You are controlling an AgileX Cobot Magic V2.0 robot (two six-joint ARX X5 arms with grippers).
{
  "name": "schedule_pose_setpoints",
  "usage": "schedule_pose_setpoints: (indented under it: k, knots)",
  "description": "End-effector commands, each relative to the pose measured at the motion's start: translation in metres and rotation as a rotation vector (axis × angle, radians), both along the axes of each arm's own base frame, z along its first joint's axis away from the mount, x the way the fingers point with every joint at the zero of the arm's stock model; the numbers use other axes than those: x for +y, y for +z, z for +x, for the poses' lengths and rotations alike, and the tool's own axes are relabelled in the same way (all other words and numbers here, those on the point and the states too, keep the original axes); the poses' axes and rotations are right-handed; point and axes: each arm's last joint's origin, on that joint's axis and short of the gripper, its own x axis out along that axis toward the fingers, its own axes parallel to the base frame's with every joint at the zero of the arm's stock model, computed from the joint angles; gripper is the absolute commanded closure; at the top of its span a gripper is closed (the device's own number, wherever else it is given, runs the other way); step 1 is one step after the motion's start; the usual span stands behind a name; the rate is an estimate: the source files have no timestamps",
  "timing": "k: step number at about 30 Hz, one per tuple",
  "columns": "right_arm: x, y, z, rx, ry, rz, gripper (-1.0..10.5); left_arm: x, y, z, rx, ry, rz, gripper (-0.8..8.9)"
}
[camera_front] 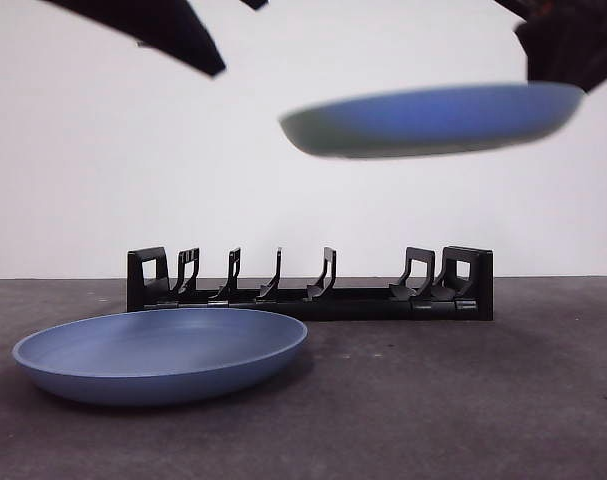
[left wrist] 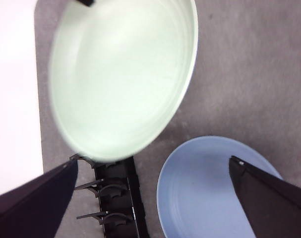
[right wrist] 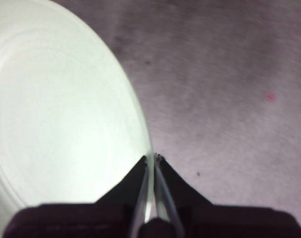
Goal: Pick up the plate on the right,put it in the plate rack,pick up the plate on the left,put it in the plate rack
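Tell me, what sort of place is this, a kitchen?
Probably a robot test bench, not a kitchen: a bare grey table against a blank white wall, holding only a black plate rack and a blue plate, while the right gripper lifts a second plate.

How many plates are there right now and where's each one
2. A pale green plate hangs in the air above the plate rack, pinched at its rim by the right gripper. A blue plate lies on the table before the rack's left end.

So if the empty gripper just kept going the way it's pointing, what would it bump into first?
Probably the blue plate on the table: the left gripper hangs open above it. The held pale green plate and plate rack look off its line, though depth is unclear.
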Motion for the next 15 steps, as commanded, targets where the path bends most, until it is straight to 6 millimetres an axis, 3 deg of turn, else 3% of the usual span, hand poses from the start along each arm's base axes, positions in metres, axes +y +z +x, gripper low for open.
schedule_pose_setpoints:
  k: [1,5,15]
  knots:
    - [0.011,0.010,-0.002,-0.019,0.027,0.023,9.6,-0.007,-0.007,0.004,-0.031,-0.017,0.066,1.89]
    - [0.025,0.019,-0.006,-0.045,0.071,0.032,9.6,-0.014,-0.014,0.009,-0.027,-0.014,0.091,2.22]
    - [0.033,0.020,-0.009,-0.041,0.081,0.032,9.6,-0.020,-0.016,0.005,-0.040,-0.023,0.104,7.07]
